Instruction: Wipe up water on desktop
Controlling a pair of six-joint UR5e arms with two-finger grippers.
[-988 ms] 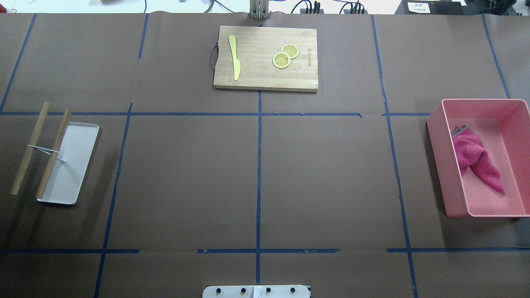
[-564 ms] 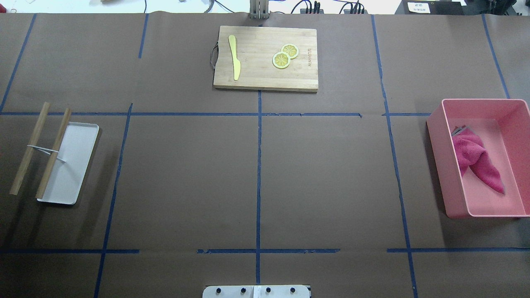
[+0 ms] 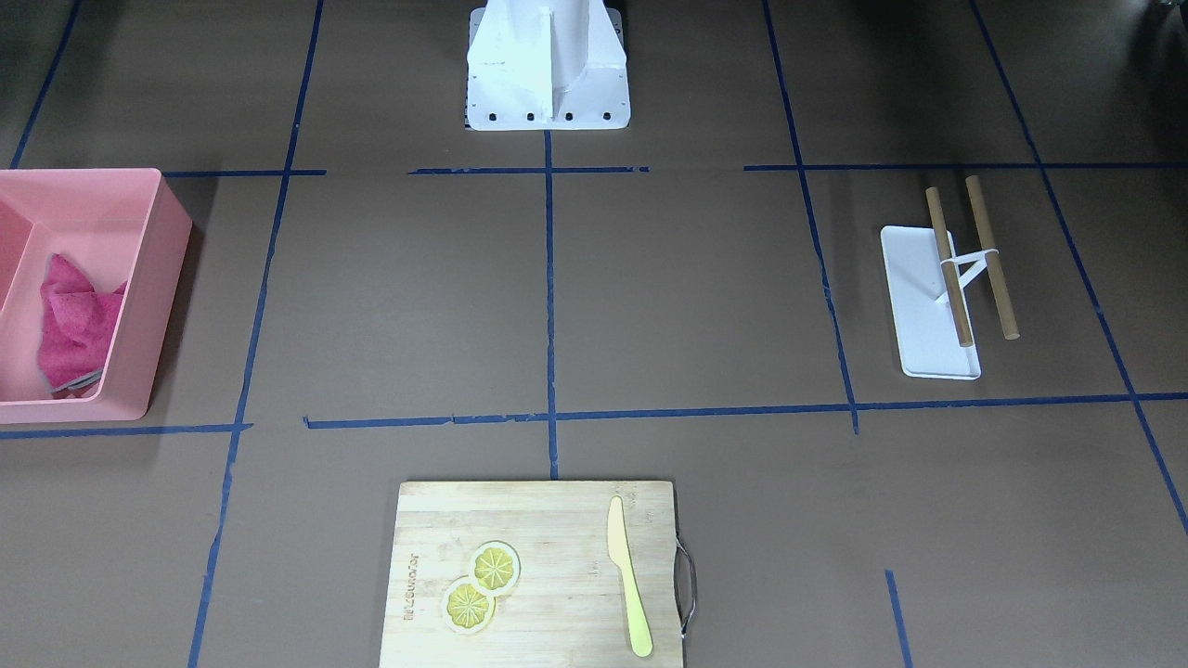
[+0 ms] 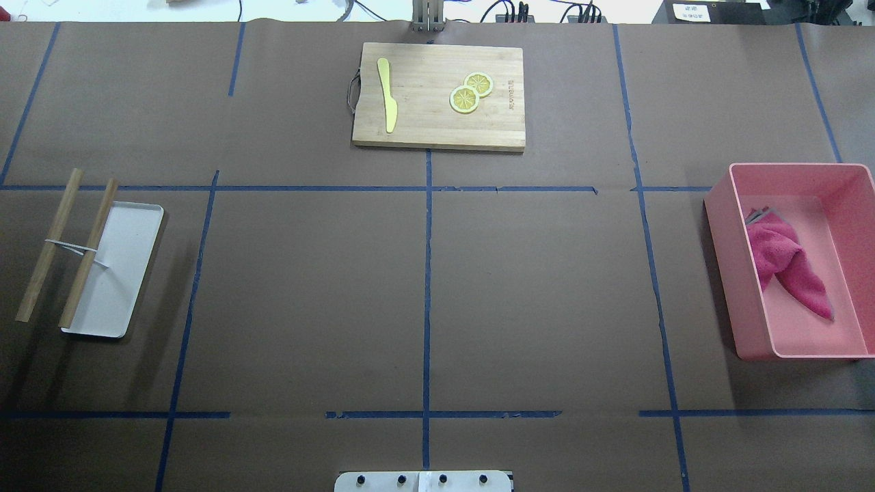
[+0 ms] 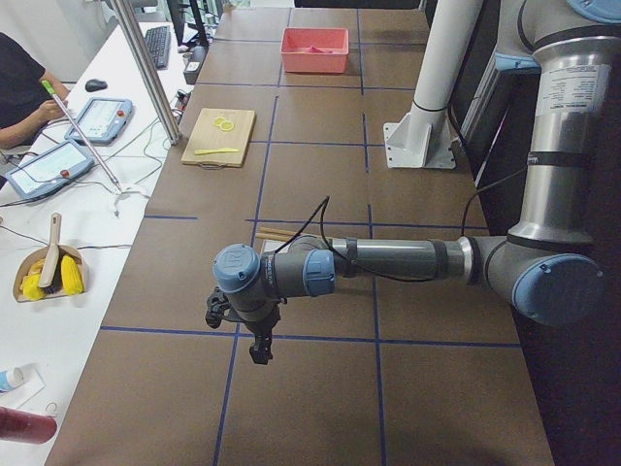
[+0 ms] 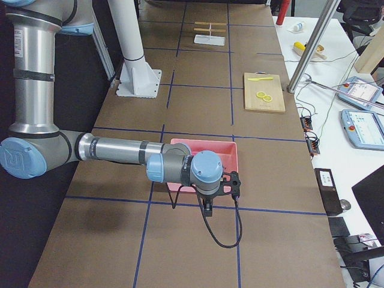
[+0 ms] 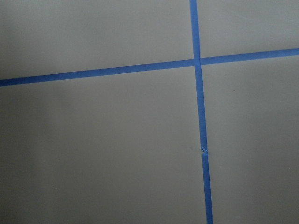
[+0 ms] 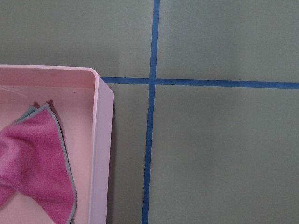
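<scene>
Left gripper (image 5: 259,349), right gripper (image 6: 207,209): both downward.

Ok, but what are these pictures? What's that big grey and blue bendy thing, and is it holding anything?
Those are two robot arms, the left arm and the right arm, seen from cameras at each table end. Two more cameras look down on the brown desktop, and one rides on each wrist. On it: a pink bin with a pink cloth inside, a cutting board with a yellow knife and lemon slices, and a white tray with two wooden sticks partly over it. Their fingers seem to hold nothing. No water shows.
</scene>
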